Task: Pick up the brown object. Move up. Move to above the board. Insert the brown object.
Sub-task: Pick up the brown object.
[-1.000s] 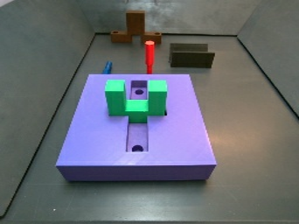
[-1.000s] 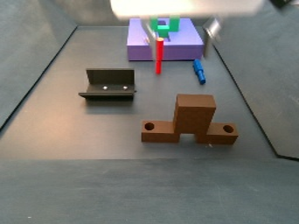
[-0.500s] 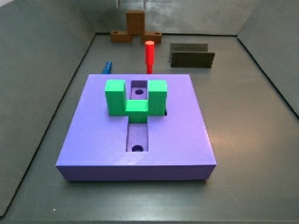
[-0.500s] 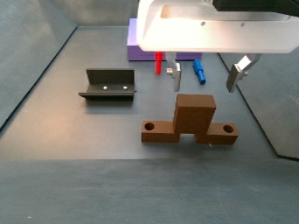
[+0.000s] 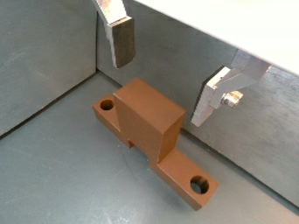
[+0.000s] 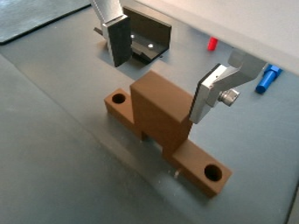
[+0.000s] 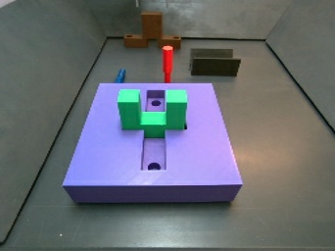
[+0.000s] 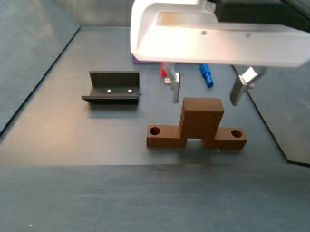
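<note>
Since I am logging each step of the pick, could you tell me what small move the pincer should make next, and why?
Probably a short straight descent. The pincer hangs open above the brown object, one finger on each side of its upright stem in both wrist views, not touching it. Lowering should bring the pads level with the stem, ready to close. The board comes later.

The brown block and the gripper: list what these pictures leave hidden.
- Brown block: distant and small in a side view.
- Gripper: all but its fingertips out of that view; elsewhere its white body hides the purple board.
- Contact between fingers and block: apart in both wrist views.
</note>
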You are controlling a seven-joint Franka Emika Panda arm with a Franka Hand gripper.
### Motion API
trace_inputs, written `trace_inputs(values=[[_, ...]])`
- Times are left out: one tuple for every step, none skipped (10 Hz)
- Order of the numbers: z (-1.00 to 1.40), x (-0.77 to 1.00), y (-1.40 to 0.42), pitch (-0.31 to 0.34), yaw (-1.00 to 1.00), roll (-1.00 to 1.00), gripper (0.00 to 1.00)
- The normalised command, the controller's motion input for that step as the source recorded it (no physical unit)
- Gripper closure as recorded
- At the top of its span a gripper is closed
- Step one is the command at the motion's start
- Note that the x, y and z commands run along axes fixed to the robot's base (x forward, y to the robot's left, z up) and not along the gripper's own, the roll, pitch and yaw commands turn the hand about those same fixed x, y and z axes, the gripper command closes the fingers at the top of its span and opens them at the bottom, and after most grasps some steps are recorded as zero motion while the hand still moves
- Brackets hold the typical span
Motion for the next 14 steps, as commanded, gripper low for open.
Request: trace_inputs(values=[[0.00,-0.05,0.00,-0.099,0.03,-0.32,0.00],[0.00,0.12,-0.04,-0.014,0.09,-0.23,0.00],[-0.08,0.33,-0.07,0.000,0.11,-0.18,0.00],[-0.12,0.31,-0.01,0.000,0.12,-0.17,0.00],[-0.08,0.27,0.00,0.000,0.12,-0.13,0.00],[-0.15,0.27,-0.01,0.000,0.09,-0.06,0.00],[-0.22,0.15,-0.03,0.006,0.03,0.00,0.00],[-0.11,-0.04,-0.08,0.000,0.00,0.00,0.00],[0.00,-0.23,-0.09,0.000,-0.02,-0.01,0.00],[0.00,-0.22,-0.08,0.000,-0.03,-0.04,0.00],[0.08,-0.11,-0.09,0.000,-0.01,-0.09,0.00],[0.04,-0.01,-0.09,0.000,0.00,-0.07,0.00],[-0.07,0.00,-0.05,0.000,0.00,0.00,0.00],[-0.19,0.03,0.00,0.000,-0.03,0.00,0.00]])
